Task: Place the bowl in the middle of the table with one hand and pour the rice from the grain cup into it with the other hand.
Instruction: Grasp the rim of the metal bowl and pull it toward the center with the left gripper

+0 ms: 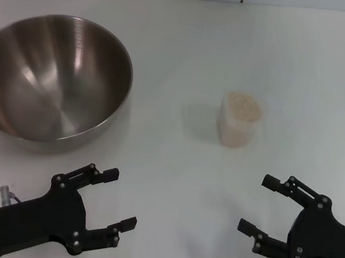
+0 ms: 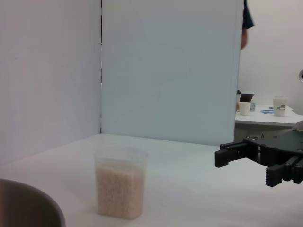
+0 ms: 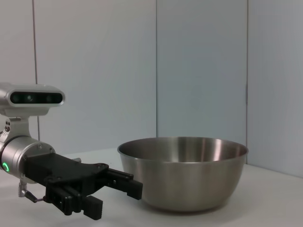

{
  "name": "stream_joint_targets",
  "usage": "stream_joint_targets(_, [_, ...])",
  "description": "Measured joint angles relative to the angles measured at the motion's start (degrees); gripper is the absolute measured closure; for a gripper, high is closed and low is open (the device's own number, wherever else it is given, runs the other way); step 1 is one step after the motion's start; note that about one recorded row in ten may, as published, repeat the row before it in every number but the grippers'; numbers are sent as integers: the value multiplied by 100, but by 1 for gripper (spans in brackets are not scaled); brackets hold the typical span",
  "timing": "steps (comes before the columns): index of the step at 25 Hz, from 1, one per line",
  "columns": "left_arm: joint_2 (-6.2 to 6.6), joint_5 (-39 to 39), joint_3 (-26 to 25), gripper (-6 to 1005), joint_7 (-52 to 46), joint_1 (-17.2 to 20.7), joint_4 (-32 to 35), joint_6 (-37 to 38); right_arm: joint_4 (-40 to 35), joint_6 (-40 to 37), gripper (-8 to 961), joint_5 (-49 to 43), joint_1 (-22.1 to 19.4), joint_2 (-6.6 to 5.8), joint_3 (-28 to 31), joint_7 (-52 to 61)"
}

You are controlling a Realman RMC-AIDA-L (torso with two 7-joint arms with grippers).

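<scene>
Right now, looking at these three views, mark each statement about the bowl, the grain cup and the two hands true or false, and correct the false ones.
1. The bowl holds rice. False: it is empty.
2. The grain cup stands upright with rice in it. True.
3. The left hand grips the bowl's rim. False: it is open, nearer the robot than the bowl, touching nothing.
4. The right hand is open, apart from the cup. True.
5. The bowl lies to the robot's right of the cup. False: it lies to the left.
</scene>
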Motion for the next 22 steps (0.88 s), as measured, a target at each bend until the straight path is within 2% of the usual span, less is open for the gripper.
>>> stream_joint_targets(9, [7,-2,-9,164,-105,10,32,112,0,59,124,4,17,12,0,0])
stream_joint_targets(11, [104,-37,-327,164,-397,155,426,1063,1,61,124,5,17,17,0,-1])
stream_joint_targets(12, [151,-45,-716,165,-617,273,716,1654,1,63,124,6,16,23,1,0])
stream_joint_targets(13, [151,-45,-716,165,-617,273,716,1654,1,63,124,6,16,23,1,0])
stream_joint_targets(14, [185,-32,-998,165,-811,358,920,1978,1,63,124,6,16,25,0,0])
stream_joint_targets(15, [246,-5,-1566,168,-1363,471,1422,2260,1,63,124,6,16,28,0,0])
stream_joint_targets(16, [288,61,-1904,170,-1819,539,1770,2348,0,63,124,6,16,29,-1,-1])
stream_joint_targets(17, [411,413,-2561,173,-3020,697,2723,2169,1,64,124,7,15,31,1,0])
stream_joint_targets(19, [444,765,-2830,178,-3602,799,3336,1825,0,63,124,9,16,31,0,0])
stream_joint_targets(20, [460,1133,-3065,182,-4155,911,3939,1444,1,64,124,13,16,31,0,0])
stream_joint_targets(21, [460,1133,-3065,186,-4155,911,3939,1444,0,62,124,13,16,31,1,-1])
stream_joint_targets(22, [397,2510,-3489,189,-5600,1174,5596,-116,1,62,124,14,15,31,1,0])
